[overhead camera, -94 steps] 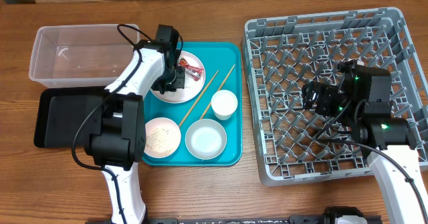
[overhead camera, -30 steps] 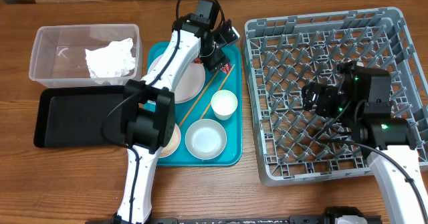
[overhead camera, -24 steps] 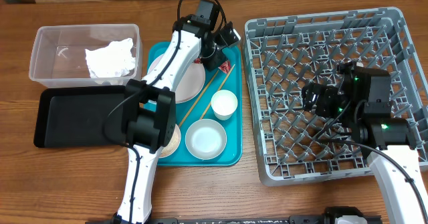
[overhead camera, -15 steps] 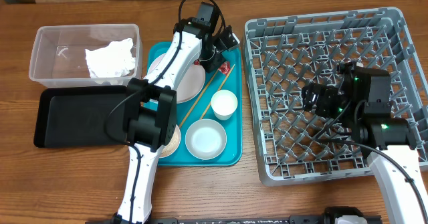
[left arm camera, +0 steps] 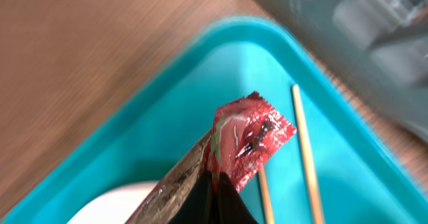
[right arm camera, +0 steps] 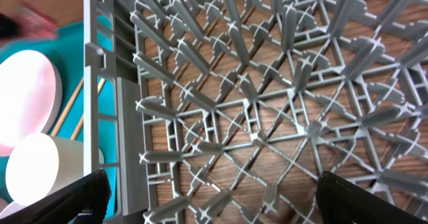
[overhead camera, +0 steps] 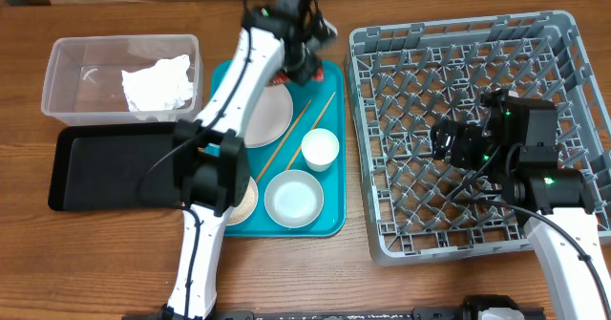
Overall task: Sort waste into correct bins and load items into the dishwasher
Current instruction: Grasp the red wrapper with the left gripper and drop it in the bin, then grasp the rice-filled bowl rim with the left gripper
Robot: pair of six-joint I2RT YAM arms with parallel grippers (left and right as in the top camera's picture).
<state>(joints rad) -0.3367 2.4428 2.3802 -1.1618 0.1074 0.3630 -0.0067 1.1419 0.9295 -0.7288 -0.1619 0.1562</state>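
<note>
Just lifted, the left gripper (left arm camera: 210,184) holds the red snack wrapper (left arm camera: 251,140), fingers clenched on its lower edge, above the teal tray (left arm camera: 167,117) at its far-right corner, over the 2 chopsticks (left arm camera: 304,150). Right of the tray, the right gripper (overhead camera: 451,138) hangs spread open over the dish rack (overhead camera: 449,62). Step in hand, as judged: sorting waste; next, carry the wrapper to the black tray (overhead camera: 95,167) or clear tub (overhead camera: 67,72) left of the teal tray, then release.

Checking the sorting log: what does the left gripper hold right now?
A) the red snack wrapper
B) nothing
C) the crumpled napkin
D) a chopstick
A: the left wrist view shows the red snack wrapper pinched in the left gripper, above the teal tray.
</note>
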